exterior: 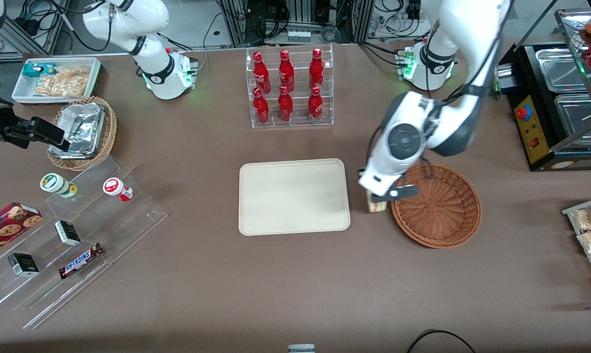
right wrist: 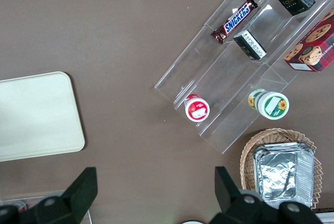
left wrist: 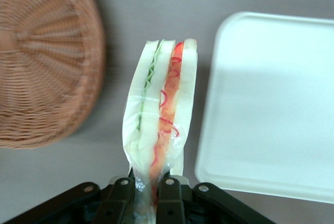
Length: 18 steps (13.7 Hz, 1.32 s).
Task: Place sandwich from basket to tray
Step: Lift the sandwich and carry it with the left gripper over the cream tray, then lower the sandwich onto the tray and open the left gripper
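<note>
My hand (exterior: 384,195) pinches the wrapped sandwich (left wrist: 160,110) by its narrow end, above the bare worktop (exterior: 295,284) between the wicker basket (exterior: 437,206) and the cream tray (exterior: 294,196). I judge this the carry step; next I must move over the tray, lower, and let go.

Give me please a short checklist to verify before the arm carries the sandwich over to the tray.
1. Grip: the gripper is shut on the sandwich at its wrapper end: ok.
2. Sandwich is out of the basket, hanging between it and the tray: ok.
3. Tray surface is free of objects: ok.
4. Path from sandwich to tray has nothing in the way: ok.
5. Grip firmness on the thin wrapper: cannot tell.
</note>
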Available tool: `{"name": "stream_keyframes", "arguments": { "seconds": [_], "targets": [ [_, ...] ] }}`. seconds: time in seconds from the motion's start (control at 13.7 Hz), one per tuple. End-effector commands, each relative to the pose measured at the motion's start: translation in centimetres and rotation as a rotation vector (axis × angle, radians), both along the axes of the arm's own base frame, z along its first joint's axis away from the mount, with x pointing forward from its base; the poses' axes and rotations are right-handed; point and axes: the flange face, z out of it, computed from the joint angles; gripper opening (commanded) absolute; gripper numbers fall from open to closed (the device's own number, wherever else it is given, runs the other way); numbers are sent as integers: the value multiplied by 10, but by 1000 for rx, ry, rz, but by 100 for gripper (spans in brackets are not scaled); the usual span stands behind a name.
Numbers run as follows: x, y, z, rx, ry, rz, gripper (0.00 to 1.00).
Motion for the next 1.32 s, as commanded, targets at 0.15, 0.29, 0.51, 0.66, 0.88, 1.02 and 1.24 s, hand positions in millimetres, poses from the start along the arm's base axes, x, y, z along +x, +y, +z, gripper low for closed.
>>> {"name": "stream_keyframes", "arguments": {
  "seconds": [0.15, 0.29, 0.51, 0.66, 0.88, 1.02, 1.24],
  "targets": [
    [7, -89, -24, -15, -14, 4, 7],
    [5, -123, -31, -22, -29, 29, 7],
    [-2, -170, -49, -31, -50, 68, 7],
    [-7, -188, -61, -31, -50, 83, 7],
    [-24, -214, -75, -23, -48, 90, 7],
    [-24, -217, -79, -24, -47, 93, 7],
    [-23, -216, -80, -25, -46, 96, 58]
  ]
}}
